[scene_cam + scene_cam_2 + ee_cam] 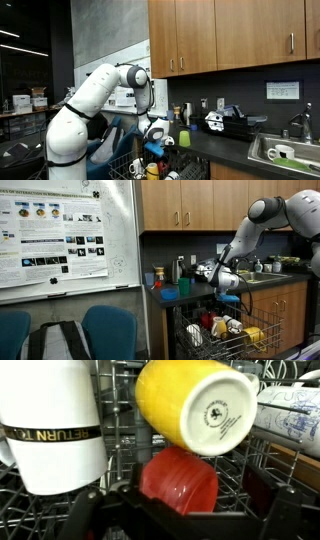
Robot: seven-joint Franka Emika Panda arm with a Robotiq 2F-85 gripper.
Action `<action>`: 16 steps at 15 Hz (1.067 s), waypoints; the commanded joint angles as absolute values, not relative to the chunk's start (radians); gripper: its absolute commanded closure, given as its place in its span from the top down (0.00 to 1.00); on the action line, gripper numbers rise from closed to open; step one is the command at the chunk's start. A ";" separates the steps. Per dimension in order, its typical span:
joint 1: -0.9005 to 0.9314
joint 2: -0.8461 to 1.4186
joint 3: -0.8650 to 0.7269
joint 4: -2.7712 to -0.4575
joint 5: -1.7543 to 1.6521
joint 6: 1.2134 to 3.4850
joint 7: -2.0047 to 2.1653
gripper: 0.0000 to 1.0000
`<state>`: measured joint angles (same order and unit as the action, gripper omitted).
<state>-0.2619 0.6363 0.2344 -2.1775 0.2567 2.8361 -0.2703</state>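
Gripper [186,520]: dark fingers [84,512] at the wrist view's lower edge; jaws spread wide, holding nothing.
Red cup [180,478]: just beyond, low in the dish rack [262,338], lying between the fingers and apart from both.
Yellow mug [195,405]: past the cup, tipped over the wires with its base towards the camera, probably so that it drains.
White mug [50,425]: beside it, black-banded, propped against the wires.
Arm [100,88]: in both exterior views, elbow high, forearm angled down, wrist aimed into the pulled-out rack below the counter [215,148].
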 commanded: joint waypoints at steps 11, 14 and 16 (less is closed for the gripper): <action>-0.262 0.681 0.234 -2.144 0.258 2.902 -0.223 1.00; -0.257 0.704 0.233 -2.126 0.248 2.930 -0.212 1.00; -0.255 0.720 0.232 -2.114 0.243 2.942 -0.204 1.00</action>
<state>-0.2582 0.6902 0.2298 -2.1386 0.2564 2.9151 -0.2291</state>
